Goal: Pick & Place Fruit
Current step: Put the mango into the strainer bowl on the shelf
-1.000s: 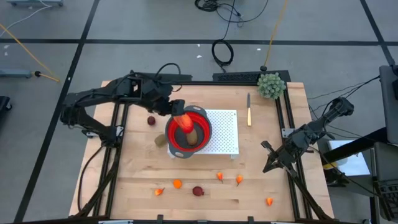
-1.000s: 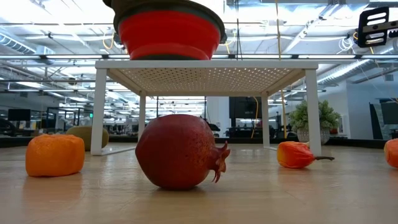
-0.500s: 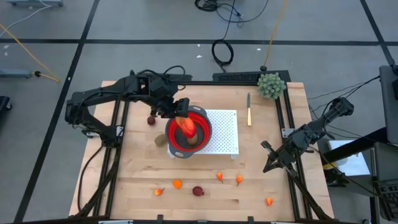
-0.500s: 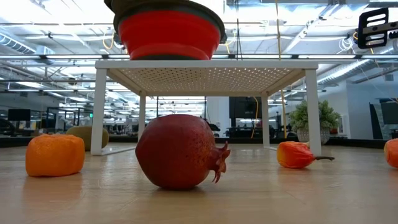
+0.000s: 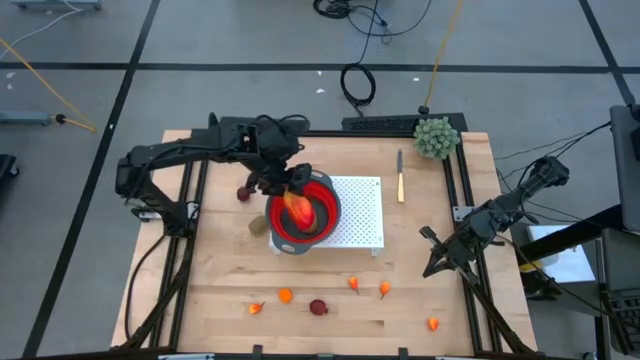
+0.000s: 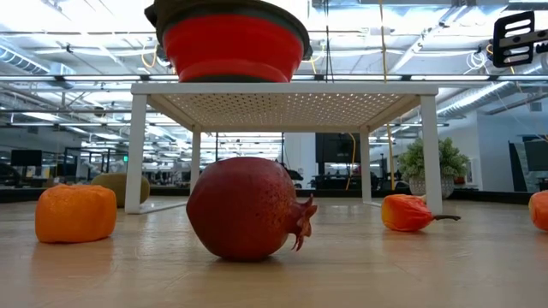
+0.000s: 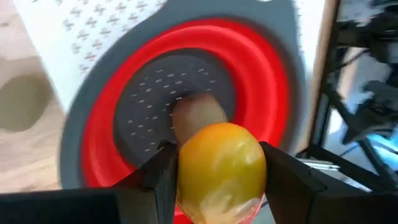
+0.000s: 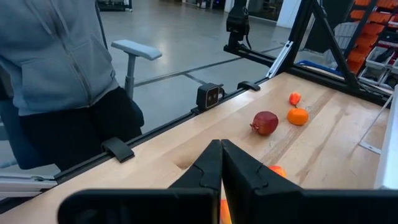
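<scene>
While clamped in the left gripper [image 7: 214, 171], a mango [image 7: 219, 165] hangs over the bowl [image 7: 261, 74].
It half-hides a kiwi [image 7: 198, 112] beneath; right gripper [image 8: 221, 163] shut, idle.

One camera looks straight down on the whole counter [image 5: 230, 300]. Another sits low on it, looking across. Both see the red bowl [image 5: 303, 214].
</scene>
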